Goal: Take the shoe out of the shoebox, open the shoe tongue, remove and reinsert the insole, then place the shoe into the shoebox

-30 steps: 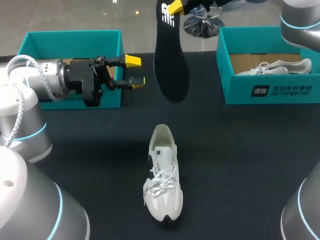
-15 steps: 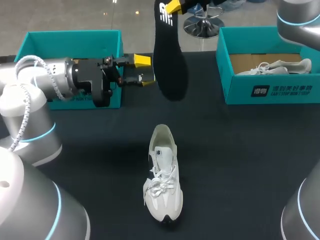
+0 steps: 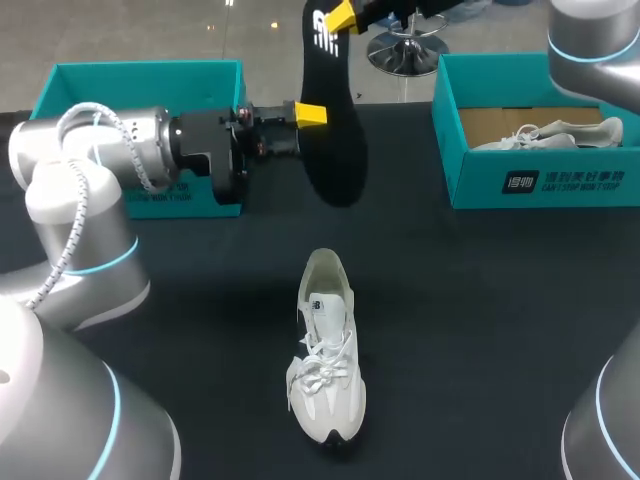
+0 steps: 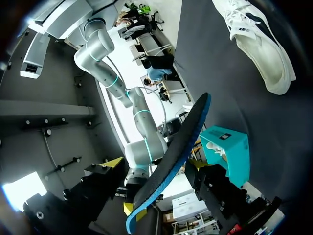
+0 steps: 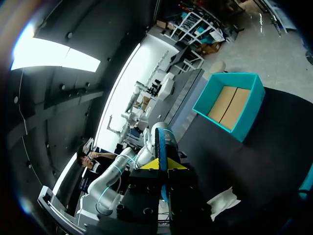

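Note:
A black insole [image 3: 330,130] hangs upright over the table's far middle, with my right gripper [image 3: 345,14] shut on its top end. In the right wrist view the yellow tips [image 5: 164,164] pinch its thin edge. My left gripper [image 3: 312,120] comes in level from the left at mid-height of the insole; one yellow tip shows and the other is hidden behind the insole. In the left wrist view the insole [image 4: 188,132] runs edge-on between the spread fingers of the left gripper [image 4: 156,171], which is open. The white shoe [image 3: 325,350] lies on the dark table, its heel towards the insole.
A teal shoebox [image 3: 140,75] stands at the back left behind my left arm, with only its cardboard floor [image 5: 226,104] showing. A second teal box [image 3: 540,180] at the back right holds another white shoe [image 3: 545,135].
My left gripper has moved right from beside the left box until its fingers straddle the hanging insole. The insole has drifted slightly left. The shoe has not moved.

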Robot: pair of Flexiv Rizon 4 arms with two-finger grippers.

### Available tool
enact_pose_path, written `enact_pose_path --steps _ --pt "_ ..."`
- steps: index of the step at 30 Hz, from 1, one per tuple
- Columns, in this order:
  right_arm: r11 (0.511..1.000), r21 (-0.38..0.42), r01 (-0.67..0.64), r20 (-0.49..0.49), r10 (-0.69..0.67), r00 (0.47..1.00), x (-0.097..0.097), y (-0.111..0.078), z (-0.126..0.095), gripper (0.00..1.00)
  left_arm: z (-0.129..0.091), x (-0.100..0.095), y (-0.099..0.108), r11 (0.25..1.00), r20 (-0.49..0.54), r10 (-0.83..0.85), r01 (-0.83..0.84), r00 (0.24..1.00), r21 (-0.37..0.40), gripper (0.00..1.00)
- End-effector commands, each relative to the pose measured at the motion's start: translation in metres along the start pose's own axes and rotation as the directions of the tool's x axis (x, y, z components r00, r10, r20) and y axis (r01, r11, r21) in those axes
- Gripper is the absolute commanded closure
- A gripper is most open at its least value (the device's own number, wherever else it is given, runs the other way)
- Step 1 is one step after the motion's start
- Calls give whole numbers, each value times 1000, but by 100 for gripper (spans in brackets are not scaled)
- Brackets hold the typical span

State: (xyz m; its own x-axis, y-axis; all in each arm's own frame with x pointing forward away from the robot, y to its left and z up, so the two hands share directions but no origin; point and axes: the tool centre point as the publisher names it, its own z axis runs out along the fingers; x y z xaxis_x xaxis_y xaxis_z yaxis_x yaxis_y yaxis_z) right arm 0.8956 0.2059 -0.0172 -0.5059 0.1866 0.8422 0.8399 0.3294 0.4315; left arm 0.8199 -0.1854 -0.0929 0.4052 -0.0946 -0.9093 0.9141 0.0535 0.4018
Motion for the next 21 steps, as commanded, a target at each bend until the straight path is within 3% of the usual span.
enact_pose_path --steps 1,16,17,18,19,21 --pt "1000 -6 -3 4 3 1000 1 -2 1 100 -1 3 1 1000 7 -4 4 1000 11 100" --pt "1000 4 0 -1 0 1000 0 2 0 100 -2 4 2 999 12 -19 19 1000 27 100" --pt "1000 2 -5 -6 5 1000 0 2 1 86 -2 4 2 999 12 -20 20 1000 29 100" --pt "1000 4 -11 -8 11 1000 0 1 2 51 -2 4 1 999 13 -21 21 1000 31 100" --pt "1000 3 -13 -6 13 1000 0 0 2 0 -2 5 1 999 12 -23 23 1000 35 100" --pt "1000 -3 -15 14 15 1000 1 -1 1 0 -4 5 0 999 7 -28 28 1000 44 100"
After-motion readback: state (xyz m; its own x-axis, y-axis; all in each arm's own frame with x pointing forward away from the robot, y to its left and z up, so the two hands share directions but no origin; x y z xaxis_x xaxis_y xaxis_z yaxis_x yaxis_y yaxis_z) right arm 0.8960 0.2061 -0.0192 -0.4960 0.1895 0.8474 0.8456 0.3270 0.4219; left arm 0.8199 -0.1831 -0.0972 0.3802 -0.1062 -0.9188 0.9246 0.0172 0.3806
